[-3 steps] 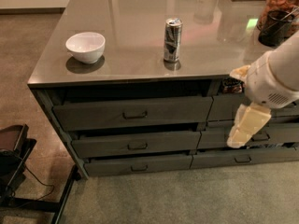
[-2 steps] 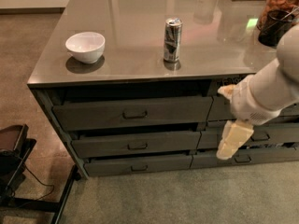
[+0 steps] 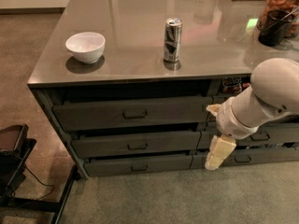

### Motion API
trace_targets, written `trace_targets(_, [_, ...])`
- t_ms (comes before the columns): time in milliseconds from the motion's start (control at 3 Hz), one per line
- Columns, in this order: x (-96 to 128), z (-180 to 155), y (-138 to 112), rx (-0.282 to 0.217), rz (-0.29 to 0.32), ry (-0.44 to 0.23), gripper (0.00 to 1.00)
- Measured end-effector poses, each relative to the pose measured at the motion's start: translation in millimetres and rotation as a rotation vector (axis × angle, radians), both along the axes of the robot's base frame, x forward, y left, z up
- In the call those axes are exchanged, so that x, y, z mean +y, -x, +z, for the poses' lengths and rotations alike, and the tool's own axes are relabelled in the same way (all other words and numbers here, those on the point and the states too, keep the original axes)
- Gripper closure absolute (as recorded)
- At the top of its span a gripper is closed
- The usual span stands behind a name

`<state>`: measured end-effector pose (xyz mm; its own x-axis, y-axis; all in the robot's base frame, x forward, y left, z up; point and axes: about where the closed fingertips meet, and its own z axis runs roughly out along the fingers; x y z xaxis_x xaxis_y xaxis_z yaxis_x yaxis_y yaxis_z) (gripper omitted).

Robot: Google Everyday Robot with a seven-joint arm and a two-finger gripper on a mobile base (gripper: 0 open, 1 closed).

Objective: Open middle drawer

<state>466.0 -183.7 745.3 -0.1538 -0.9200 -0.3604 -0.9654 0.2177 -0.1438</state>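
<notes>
The middle drawer (image 3: 107, 143) is a wide dark grey-green front of medium height with a small loop pull (image 3: 137, 146) at its centre. It sits between the taller top drawer (image 3: 93, 115) and the slimmest bottom drawer (image 3: 112, 165). Its front stands about level with the other two. My gripper (image 3: 218, 152) is cream-coloured and hangs from the white arm (image 3: 261, 101). It is in front of the cabinet just right of the middle drawer's right end, well right of the pull, and holds nothing that I can see.
On the grey countertop (image 3: 131, 55) stand a white bowl (image 3: 85, 46), a drink can (image 3: 172, 39) and a dark jar (image 3: 275, 17) at the far right. Narrower drawers (image 3: 266, 136) lie behind the arm. A black stand (image 3: 14, 157) sits on the floor at the left.
The arm and gripper have moved well lower and barely sideways, near the right end of the wide drawers. The drawers have not moved.
</notes>
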Motion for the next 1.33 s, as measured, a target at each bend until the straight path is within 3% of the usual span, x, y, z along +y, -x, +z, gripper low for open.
trace_targets(333, [4,-23,4,-0.033,0.029,-0.01,0.0])
trace_targets(667, [23,-61,-3,-0.091,0.089,-0.038,0.0])
trace_targets(1000, [47,-97,-28,-0.148,0.136,-0.074,0.0])
trace_targets(1333, [69,-134,-53,-0.173,0.174,-0.094,0.0])
